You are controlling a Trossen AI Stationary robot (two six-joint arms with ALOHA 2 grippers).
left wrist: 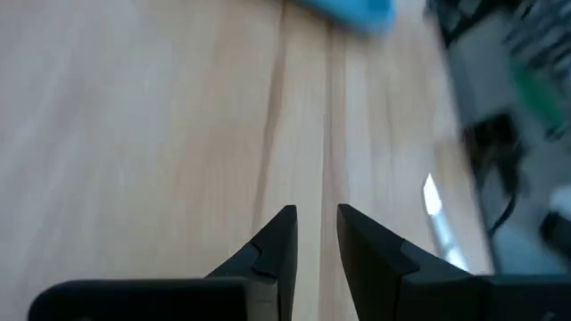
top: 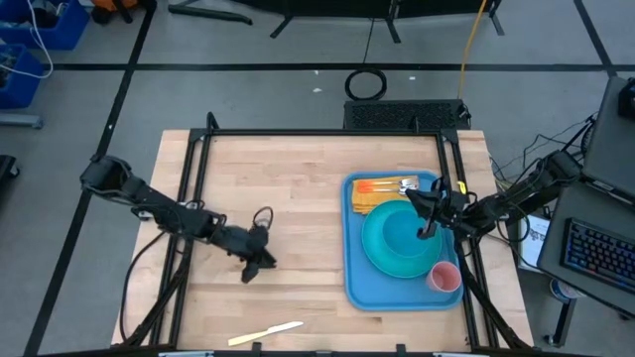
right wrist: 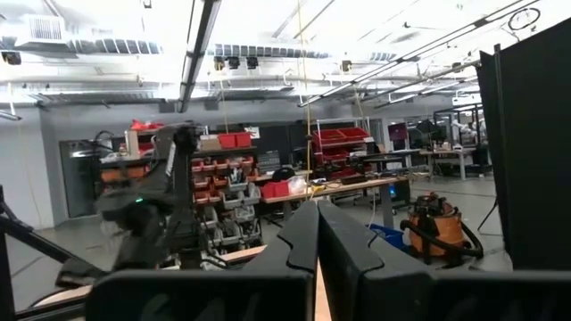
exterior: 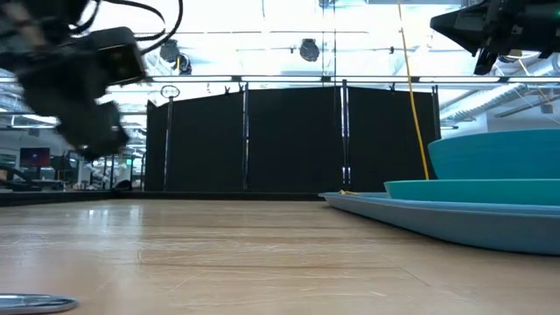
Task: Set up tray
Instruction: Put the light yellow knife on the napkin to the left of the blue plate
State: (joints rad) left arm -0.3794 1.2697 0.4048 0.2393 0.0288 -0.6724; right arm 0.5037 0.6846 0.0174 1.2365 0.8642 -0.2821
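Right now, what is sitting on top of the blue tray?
On the tray sit a turquoise plate, a pink cup and a yellow napkin with a fork. The plate hides the tray beneath it.

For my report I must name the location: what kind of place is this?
Probably a robotics lab or workshop: a wooden table in a black frame, shelves with red bins and workbenches behind it, and a keyboard beside the table.
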